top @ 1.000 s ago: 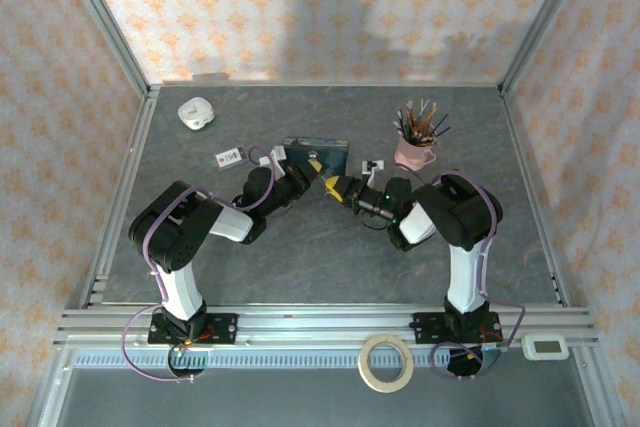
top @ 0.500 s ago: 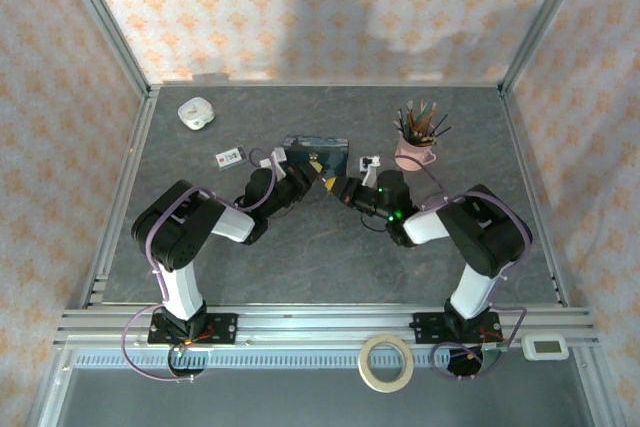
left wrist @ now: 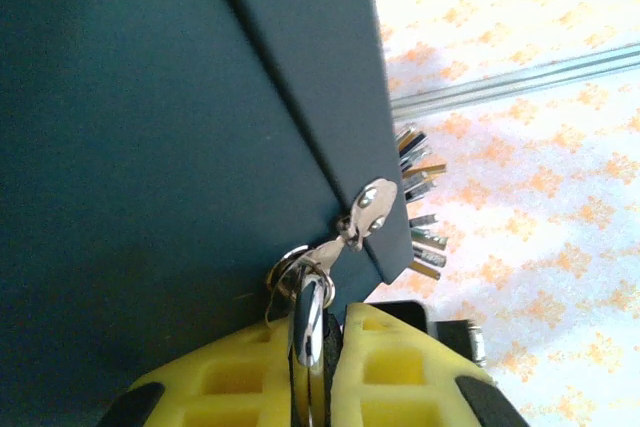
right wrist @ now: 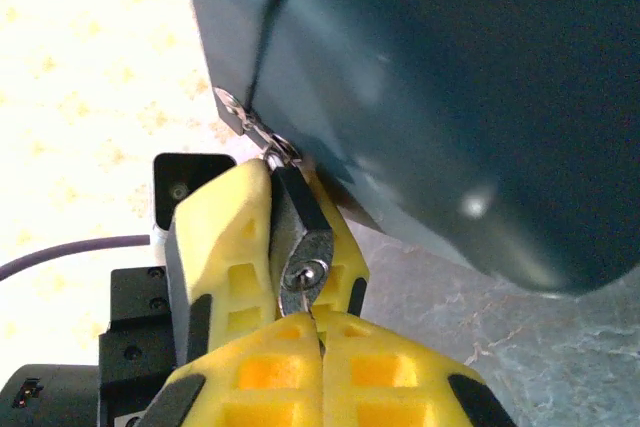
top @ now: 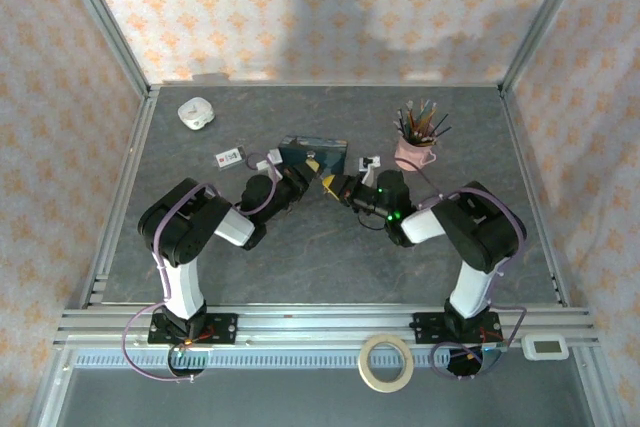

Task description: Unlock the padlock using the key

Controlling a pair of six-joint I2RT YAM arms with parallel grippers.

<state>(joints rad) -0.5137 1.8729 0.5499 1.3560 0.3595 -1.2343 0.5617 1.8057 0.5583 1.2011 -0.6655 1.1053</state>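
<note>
The dark grey padlock [right wrist: 300, 232] hangs by its silver shackle [left wrist: 308, 315] from the hasp [left wrist: 365, 209] of the blue tin [top: 315, 152]. My left gripper [left wrist: 325, 312] is shut on the padlock, its yellow fingers [right wrist: 225, 237] clamping the body from both sides. My right gripper [right wrist: 318, 325] is shut on the key [right wrist: 300, 299], whose thin blade sits in the keyhole [right wrist: 306, 272] on the padlock's underside. In the top view the left gripper [top: 312, 169] and right gripper [top: 336, 185] meet tip to tip at the tin's front edge.
A pink cup of pencils [top: 413, 150] stands right of the tin, with the right arm's white camera mount between them. A white tag with a red mark [top: 230, 158] and a white object [top: 195, 112] lie at the back left. A tape roll [top: 386, 362] rests on the front rail.
The right arm swung its elbow outward to the right and its gripper stayed at the padlock. The left arm shifted slightly; the tin barely moved.
</note>
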